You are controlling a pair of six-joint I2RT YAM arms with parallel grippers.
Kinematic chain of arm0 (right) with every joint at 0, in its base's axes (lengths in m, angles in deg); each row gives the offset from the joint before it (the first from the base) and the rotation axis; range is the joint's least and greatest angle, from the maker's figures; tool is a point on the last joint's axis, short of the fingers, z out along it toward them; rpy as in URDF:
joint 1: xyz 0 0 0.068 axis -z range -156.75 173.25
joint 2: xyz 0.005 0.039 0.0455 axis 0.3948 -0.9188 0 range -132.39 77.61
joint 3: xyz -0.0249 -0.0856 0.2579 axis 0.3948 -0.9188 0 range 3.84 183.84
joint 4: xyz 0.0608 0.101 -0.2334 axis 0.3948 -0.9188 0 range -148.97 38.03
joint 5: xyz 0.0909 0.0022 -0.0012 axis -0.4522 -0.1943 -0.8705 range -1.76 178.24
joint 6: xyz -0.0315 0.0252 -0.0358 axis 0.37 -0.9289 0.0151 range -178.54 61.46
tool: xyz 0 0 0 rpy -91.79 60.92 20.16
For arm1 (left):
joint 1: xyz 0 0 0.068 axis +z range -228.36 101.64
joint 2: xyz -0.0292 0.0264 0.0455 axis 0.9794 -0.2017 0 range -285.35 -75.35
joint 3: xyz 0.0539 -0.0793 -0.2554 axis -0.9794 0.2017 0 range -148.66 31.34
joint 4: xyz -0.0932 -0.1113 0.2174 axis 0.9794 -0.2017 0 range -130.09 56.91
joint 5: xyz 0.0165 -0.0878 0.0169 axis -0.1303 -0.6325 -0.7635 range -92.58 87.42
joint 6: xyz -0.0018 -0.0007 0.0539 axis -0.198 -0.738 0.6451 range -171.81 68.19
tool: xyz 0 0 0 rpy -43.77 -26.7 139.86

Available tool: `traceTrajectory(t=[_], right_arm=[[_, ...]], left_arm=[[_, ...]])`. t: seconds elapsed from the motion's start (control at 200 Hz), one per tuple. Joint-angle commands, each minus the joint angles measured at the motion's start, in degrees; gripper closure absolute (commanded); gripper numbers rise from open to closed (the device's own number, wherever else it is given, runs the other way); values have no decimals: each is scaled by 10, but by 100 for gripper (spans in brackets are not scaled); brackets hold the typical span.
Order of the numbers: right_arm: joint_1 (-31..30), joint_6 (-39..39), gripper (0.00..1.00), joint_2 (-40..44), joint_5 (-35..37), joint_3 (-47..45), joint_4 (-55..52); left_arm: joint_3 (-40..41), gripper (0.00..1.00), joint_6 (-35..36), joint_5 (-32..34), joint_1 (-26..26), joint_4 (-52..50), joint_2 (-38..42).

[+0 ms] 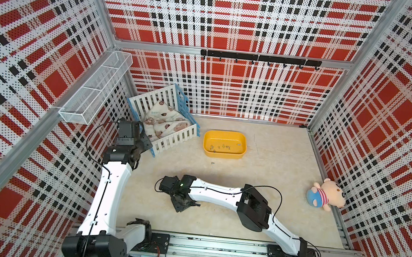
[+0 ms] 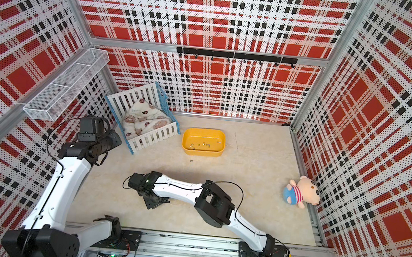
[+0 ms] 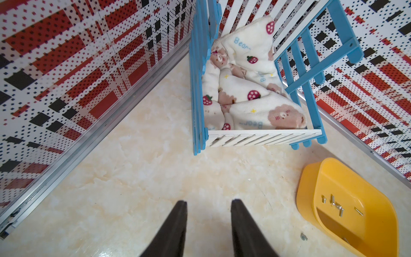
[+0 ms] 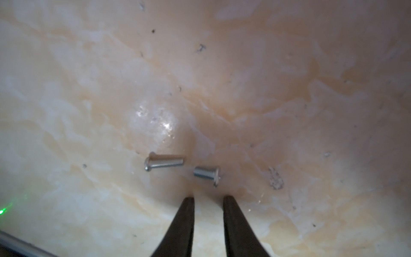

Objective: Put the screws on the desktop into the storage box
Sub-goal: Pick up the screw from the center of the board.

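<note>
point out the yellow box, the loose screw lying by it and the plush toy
yellow box [image 1: 224, 155], in a top view, on its near outer wall
loose screw [image 1: 213, 163], in a top view, on its middle
plush toy [image 1: 332, 191], in a top view, on its face

desktop [image 1: 274, 167] | on it: storage box [image 1: 223, 155], crib [image 1: 170, 137], plush toy [image 1: 327, 195], loose screws [image 4: 163, 161]

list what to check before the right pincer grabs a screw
1. right pincer empty, jaws apart: ok
2. screw between its jaws: not ok, the nearer screw and second screw lie on the desktop just ahead of it
3. those two screws not touching: ok
4. yellow storage box upright and open: ok
5. left pincer empty, apart from the box: ok
6. desktop cleared: not ok, a stray screw lies beside the box
</note>
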Motion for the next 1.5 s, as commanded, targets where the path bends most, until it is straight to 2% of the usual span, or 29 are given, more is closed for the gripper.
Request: traceTrajectory(t=[0.0,0.175,0.2,0.301,0.381,1.062,1.493], right_arm=[[-1,8,75,-2,-11,-5,6],[-1,10,80,0,-8,-3,9],[-1,9,77,1,-5,-2,7],[-1,8,57,14,13,-5,6],[1,10,50,24,20,-3,7],[-5,49,49,-14,-46,77,-3],[-7,55,49,-65,-39,121,-38]], left_arm=[[7,60,5,-2,6,1,10],[7,60,4,-2,6,2,9],[8,60,5,-2,6,2,9],[8,60,5,-1,6,2,10],[7,60,6,0,6,2,10],[7,60,10,-3,11,2,12],[11,60,12,-4,12,2,15]])
